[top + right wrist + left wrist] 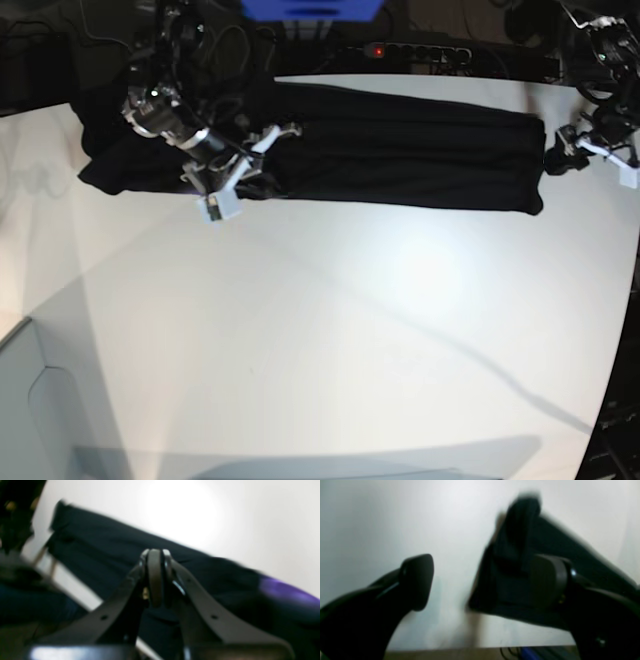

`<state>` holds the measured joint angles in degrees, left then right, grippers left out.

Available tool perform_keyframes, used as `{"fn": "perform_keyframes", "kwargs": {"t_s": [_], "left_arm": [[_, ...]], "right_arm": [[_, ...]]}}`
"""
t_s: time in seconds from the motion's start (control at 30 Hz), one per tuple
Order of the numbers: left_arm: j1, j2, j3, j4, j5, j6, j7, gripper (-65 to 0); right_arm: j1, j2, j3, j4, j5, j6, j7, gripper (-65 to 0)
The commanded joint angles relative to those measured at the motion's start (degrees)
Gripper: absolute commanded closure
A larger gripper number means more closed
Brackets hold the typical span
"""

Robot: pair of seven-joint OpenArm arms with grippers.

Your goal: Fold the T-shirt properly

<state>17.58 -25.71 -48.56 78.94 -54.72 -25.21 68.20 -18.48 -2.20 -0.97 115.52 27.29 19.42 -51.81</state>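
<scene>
Seemingly mid-fold: left gripper point(480, 580) gapes beside the T-shirt point(400, 150) end, right gripper point(155, 577) is clamped tight over cloth; next comes regrasping

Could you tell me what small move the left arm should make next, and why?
Probably bring the left gripper onto the T-shirt's end and close it. Its fingers stand wide apart with the cloth's end beside one pad, not pinched, so that end is still to be grasped. The shirt lies as a long band on the table, with the right gripper shut over it.
</scene>
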Motion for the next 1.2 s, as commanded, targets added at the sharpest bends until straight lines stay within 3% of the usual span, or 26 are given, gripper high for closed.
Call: {"fn": "perform_keyframes", "kwargs": {"t_s": [0.0,0.2,0.43,0.67,1.17], "left_arm": [[0.0,-1.4,0.4,-0.9,-1.0,-0.6,-0.8,-58.2],[-4.0,-1.4,4.2,-10.8,-0.4,-1.8,-0.8,-58.2],[-5.2,-1.1,8.7,-12.7,-0.4,-1.4,-0.8,-58.2],[-4.5,-1.1,14.1,-12.6,-0.4,-1.3,-0.6,-58.2],[0.1,-0.9,14.5,-11.9,-0.4,-1.3,-0.3,-58.1]], "right_arm": [[0.2,-0.2,0.8,1.3,1.2,-0.2,1.5,0.0],[0.2,-0.2,7.9,1.1,1.2,-0.2,1.5,0.0],[0.1,-0.2,14.7,1.0,1.2,-0.2,1.4,0.0],[-0.2,-0.2,15.6,0.9,1.0,-0.2,1.0,0.0],[-0.3,-0.3,15.5,0.8,1.0,-0.2,1.0,0.0]]}}
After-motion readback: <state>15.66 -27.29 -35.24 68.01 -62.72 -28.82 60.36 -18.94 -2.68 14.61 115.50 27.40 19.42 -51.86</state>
